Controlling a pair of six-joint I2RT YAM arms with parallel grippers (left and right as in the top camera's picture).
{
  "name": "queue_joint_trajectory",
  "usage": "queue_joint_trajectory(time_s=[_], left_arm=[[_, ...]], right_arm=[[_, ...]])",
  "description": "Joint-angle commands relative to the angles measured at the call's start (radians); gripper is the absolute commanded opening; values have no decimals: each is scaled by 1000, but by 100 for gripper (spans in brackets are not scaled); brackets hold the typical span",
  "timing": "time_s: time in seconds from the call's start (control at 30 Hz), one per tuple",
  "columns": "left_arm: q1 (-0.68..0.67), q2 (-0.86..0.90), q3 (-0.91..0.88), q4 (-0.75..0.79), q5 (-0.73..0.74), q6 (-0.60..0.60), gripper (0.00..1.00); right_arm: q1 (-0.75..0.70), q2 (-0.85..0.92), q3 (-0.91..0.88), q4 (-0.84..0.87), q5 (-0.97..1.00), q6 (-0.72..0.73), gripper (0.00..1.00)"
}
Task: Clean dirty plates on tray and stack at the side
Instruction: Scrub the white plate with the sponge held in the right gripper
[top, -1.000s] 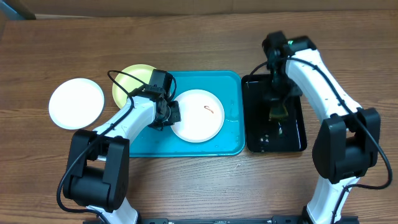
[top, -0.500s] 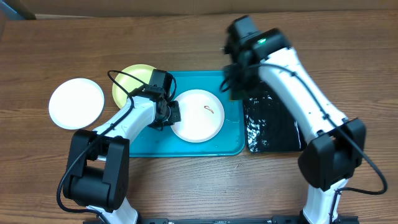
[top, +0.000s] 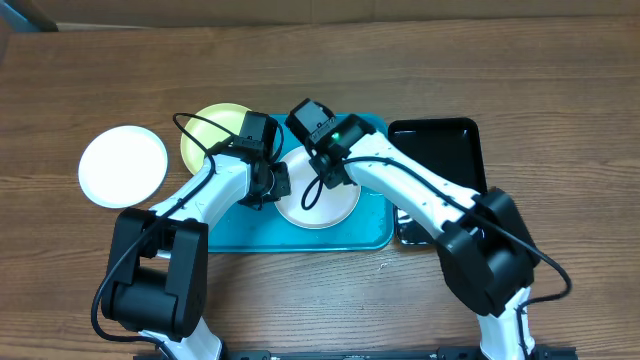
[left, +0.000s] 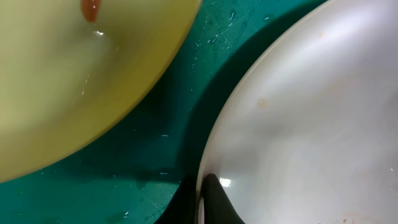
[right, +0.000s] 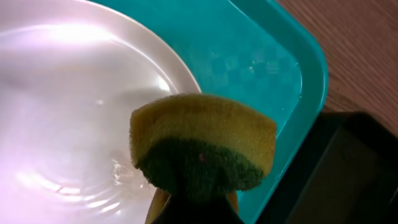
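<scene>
Right now the L gripper (top: 278, 183) is pinched shut on the left rim of the white plate (top: 340, 208), which lies mid turquoise tray (top: 365, 135). R gripper (top: 314, 188) is clamped on a sponge (right: 202, 146), yellow w/ a green scour side, low over that plate; can't tell if it touches. There's a wet sheen on the plate beside the sponge. Yellow-green plate (top: 208, 132) overlaps the tray's left edge, w/ an orange smear (left: 90, 9) on it, near the white one but apart. Second white plate (top: 122, 165) lies on the table (top: 560, 80), left of the tray. Black tray (top: 440, 145) sits just right of the turquoise one.
</scene>
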Motion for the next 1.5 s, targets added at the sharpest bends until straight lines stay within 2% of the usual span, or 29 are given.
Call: queue_joint_trajectory(time_s=[0.0,0.1,0.43,0.57,0.87,1.03,1.17,1.47], left_arm=[[2,19,-16,-5,-8,9,4],[2,19,-16,-5,-8,9,4],[2,19,-16,-6,3,9,4],[2,19,-16,-5,3,9,4],[2,19,-16,-5,3,9,4],[2,19,-16,-6,3,9,4],[2,19,-16,-5,3,9,4],[2,19,-16,-5,3,9,4]], right_arm=[[-5,4,-31,53,29,-10,4],[-5,6,-48,92,-29,-10,4],[-8,12,-164,236,-31,-10,4],[-8,15,-226,301,-46,-2,10],[-9,15,-271,326,-290,-1,10],[-9,15,-270,326,-412,-2,4],[-9,14,-267,338,-494,-2,4],[-88,-3,-91,267,-756,-2,4]])
